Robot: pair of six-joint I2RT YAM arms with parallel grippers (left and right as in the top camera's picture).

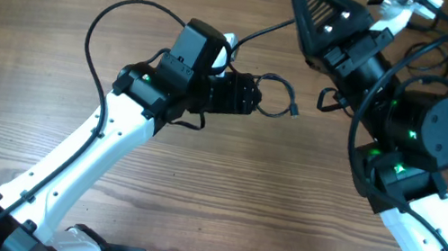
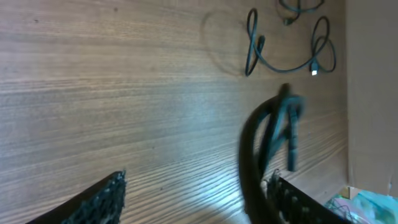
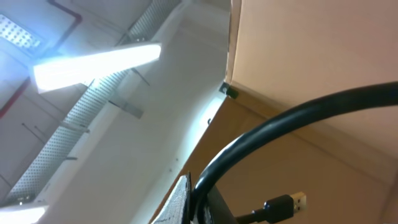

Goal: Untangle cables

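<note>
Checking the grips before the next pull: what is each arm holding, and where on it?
Right gripper: jaws shut on a black cable, seemingly near its USB plug. Left gripper: jaws apart, clamping nothing.

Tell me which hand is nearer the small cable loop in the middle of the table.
Left. The left hand sits open right beside the cable loop; the right hand is farther off, on its far side.
</note>
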